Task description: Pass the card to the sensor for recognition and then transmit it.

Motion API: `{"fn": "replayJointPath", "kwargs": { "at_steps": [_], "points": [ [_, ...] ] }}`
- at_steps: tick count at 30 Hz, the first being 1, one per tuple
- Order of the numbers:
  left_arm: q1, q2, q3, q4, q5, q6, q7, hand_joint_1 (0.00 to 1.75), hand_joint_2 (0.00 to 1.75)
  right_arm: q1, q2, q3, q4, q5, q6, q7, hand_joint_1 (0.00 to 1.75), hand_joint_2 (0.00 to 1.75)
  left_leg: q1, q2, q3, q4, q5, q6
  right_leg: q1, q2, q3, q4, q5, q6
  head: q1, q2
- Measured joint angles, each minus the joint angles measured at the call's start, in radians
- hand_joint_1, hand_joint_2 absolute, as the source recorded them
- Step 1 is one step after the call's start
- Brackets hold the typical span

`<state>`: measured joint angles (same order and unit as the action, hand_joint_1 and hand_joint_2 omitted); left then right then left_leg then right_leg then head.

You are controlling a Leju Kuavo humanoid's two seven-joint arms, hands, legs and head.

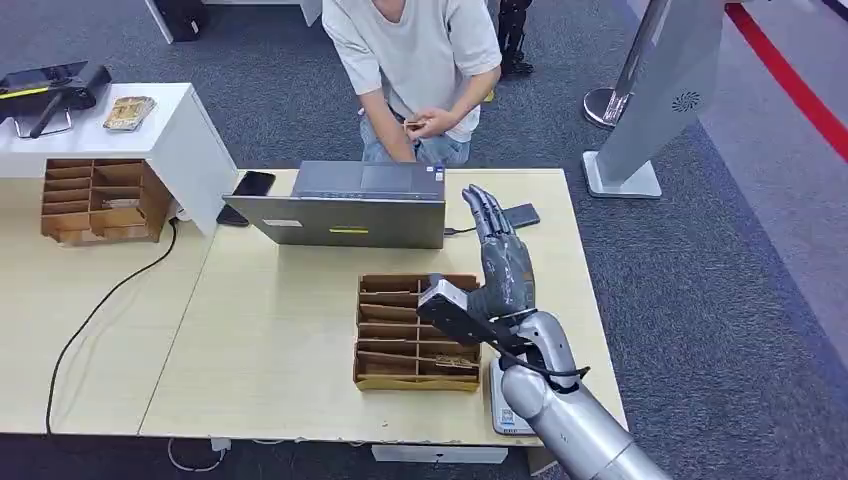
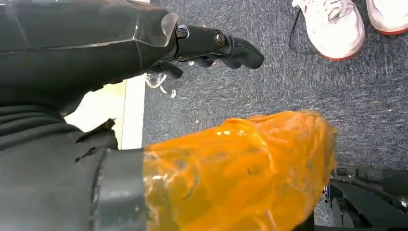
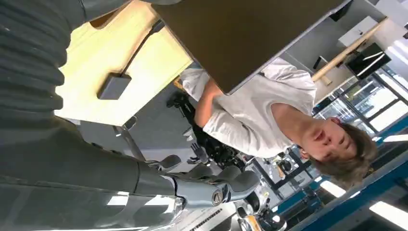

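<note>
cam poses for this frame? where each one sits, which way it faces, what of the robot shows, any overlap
Head view: high on the body, looking down at the table; right hand raised beyond the slotted box.
Left wrist view: behind the left hand, facing carpet and a person's shoes.
Right wrist view: behind the right hand, facing the person.
Shared: head and right wrist views both show the person, laptop and table.

Laptop point(image 1: 340, 205) behind slotted tray point(image 1: 410, 335)
</note>
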<state>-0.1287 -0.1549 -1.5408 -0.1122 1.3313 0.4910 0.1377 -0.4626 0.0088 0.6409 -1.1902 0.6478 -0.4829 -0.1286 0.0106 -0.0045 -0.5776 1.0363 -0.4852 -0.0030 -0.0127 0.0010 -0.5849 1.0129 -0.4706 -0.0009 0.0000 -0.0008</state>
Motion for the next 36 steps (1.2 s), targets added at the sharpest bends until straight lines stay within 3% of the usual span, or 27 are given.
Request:
{"fn": "replayJointPath", "kwargs": {
  "at_steps": [23, 36],
  "points": [
    [0.0, 0.0, 0.0, 0.0, 0.016, 0.006, 0.0, 0.0, 0.0, 0.057, 0.0, 0.005, -0.044, 0.003, -0.002, -0.03, 0.0, 1.75, 0.0, 0.0, 0.0, 0.0, 0.0, 0.0, 0.0, 0.0, 0.0, 0.0, 0.0, 0.0, 0.0, 0.0],
    [0.001, -0.01, 0.016, 0.0, 0.05, 0.033, -0.005, 0.0, 0.0, 0.187, -0.01, 0.041, -0.203, -0.074, -0.023, -0.139, 0.0, 1.75, 0.0, 0.0, -0.001, 0.0, 0.0, 0.0, 0.0, 0.0, -0.001, 0.0, 0.0, 0.0, 0.0, 0.0]
  ]
}}
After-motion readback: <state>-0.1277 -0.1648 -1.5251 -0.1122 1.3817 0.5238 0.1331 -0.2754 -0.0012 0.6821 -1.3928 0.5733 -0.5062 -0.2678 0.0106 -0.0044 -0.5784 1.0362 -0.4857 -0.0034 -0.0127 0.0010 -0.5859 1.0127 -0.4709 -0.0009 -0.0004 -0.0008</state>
